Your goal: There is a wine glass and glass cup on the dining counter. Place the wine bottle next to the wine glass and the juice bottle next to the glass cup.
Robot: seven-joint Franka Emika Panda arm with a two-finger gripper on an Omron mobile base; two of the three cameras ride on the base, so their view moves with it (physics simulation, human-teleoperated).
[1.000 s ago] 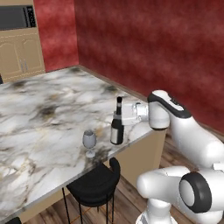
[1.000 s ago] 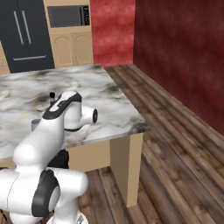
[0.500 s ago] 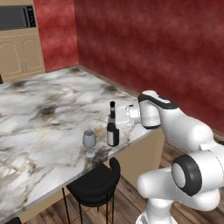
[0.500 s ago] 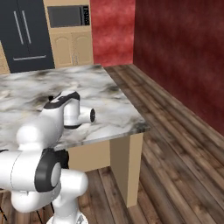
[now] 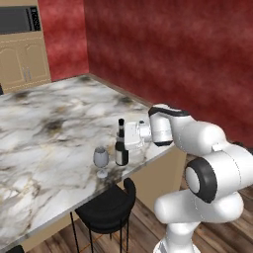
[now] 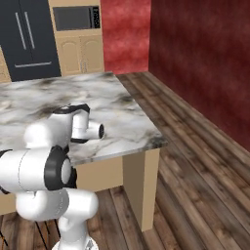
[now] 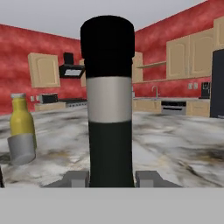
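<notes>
The wine bottle (image 5: 121,147), slim and dark with a pale band on its neck, stands upright beside the wine glass (image 5: 101,159) near the front edge of the dining counter (image 5: 44,133). My gripper (image 5: 128,139) is shut on the bottle from the right. In the hand view the wine bottle (image 7: 109,109) rises between the fingertips (image 7: 77,178) of the gripper (image 7: 111,178). Far off on the left of that view stand the yellow juice bottle (image 7: 21,119) and, in front of it, the glass cup (image 7: 21,148). I cannot tell whether the bottle's base touches the counter.
A black round stool (image 5: 106,210) stands under the counter edge below the glass. The red wall (image 5: 173,54) runs behind the counter's right side. Tan cabinets with a microwave (image 6: 75,17) and a dark fridge (image 6: 29,39) stand at the far end. Wooden floor (image 6: 195,161) lies right of the counter.
The arm has carried the wine bottle leftward and a little lower, bringing it close beside the wine glass. The grip stayed shut.
</notes>
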